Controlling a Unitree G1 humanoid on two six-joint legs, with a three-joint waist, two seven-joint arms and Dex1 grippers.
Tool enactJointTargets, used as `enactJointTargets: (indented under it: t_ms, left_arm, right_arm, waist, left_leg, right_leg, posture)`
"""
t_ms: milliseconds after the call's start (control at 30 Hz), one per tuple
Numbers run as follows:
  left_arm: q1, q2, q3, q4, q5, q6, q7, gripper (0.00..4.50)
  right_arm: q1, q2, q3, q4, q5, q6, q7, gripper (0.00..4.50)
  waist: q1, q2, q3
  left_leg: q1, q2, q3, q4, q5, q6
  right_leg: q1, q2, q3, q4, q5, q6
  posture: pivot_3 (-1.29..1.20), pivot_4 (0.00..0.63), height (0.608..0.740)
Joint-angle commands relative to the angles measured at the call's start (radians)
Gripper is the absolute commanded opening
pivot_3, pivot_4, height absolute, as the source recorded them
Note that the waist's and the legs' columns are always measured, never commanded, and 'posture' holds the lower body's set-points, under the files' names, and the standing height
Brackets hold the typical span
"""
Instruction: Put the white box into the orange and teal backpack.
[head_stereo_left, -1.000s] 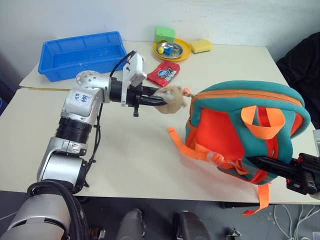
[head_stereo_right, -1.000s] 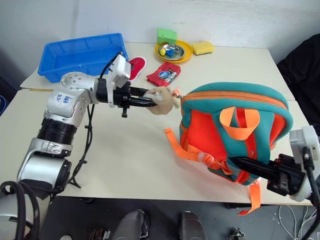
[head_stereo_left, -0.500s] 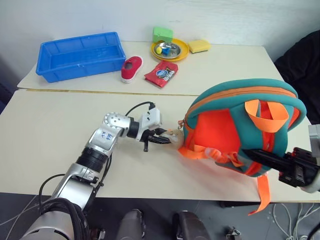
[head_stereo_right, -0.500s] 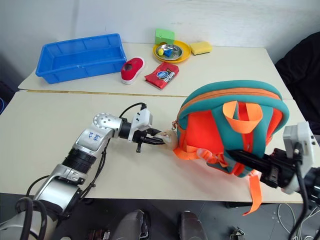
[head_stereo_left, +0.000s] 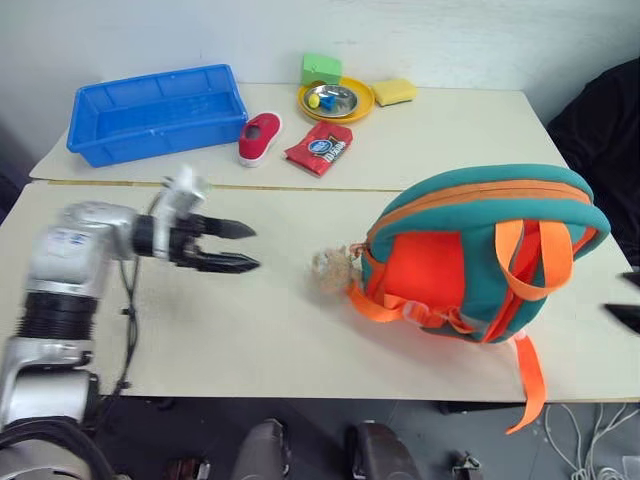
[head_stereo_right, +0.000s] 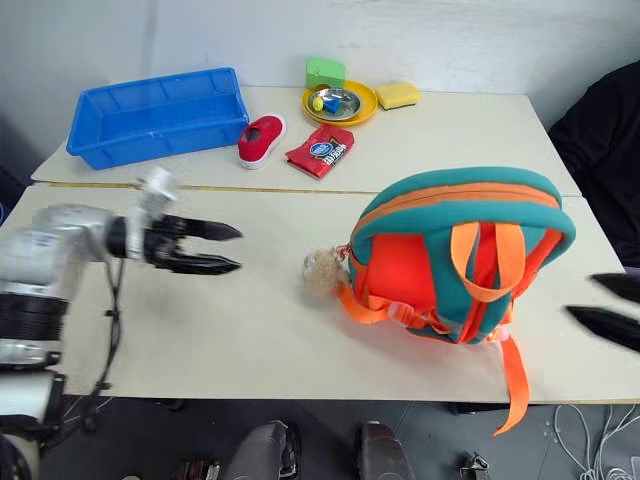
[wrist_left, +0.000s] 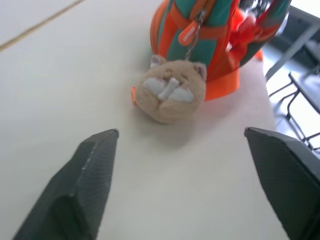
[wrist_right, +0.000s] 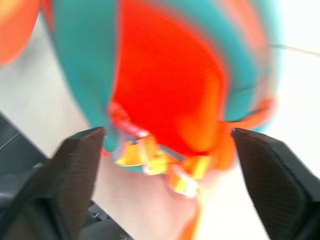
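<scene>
Left eye view: the orange and teal backpack (head_stereo_left: 480, 255) lies on the worktop (head_stereo_left: 250, 300), zipped, with its tan plush animal (head_stereo_left: 330, 268) beside it. The white box is presumably inside. Both hands have just released: the left hand (head_stereo_left: 232, 247) has let go of the plush and pulled well away, fingers apart; the right hand (head_stereo_right: 605, 305) has likewise withdrawn, fingers apart. The task appears complete.

The red packet (head_stereo_left: 318, 149) on the far tabletop (head_stereo_left: 450, 130) bears a round blue and white logo, its lettering too small to read. The left arm's silver casing (head_stereo_left: 68, 240) carries small blue marks, also unreadable. Nothing else shows any writing.
</scene>
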Motion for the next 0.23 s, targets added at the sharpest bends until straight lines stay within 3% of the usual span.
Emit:
enactJointTargets:
  t_ms: [33, 233]
  left_arm:
    - [-0.007, 0.067, 0.053, -0.017, -0.026, -0.020, -0.041, 4.50]
    - [-0.003, 0.005, 0.051, -0.009, 0.024, -0.128, 0.070, 4.50]
  right_arm:
    - [-0.010, -0.025, -0.083, 0.126, -0.075, -0.014, 0.088, 4.46]
    - [-0.118, 0.064, -0.001, 0.109, -0.131, -0.063, -0.011, 4.46]
  waist:
    - [0.005, 0.000, 0.000]
    - [0.012, 0.000, 0.000]
  left_leg:
    - [0.001, 0.000, 0.000, -0.001, 0.000, 0.000]
    - [0.000, -0.001, 0.000, 0.000, 0.000, 0.000]
  right_leg:
    - [0.001, 0.000, 0.000, -0.001, 0.000, 0.000]
    - [0.001, -0.001, 0.000, 0.000, 0.000, 0.000]
  posture:
    - [0.00, 0.150, 0.740]
    - [0.00, 0.150, 0.740]
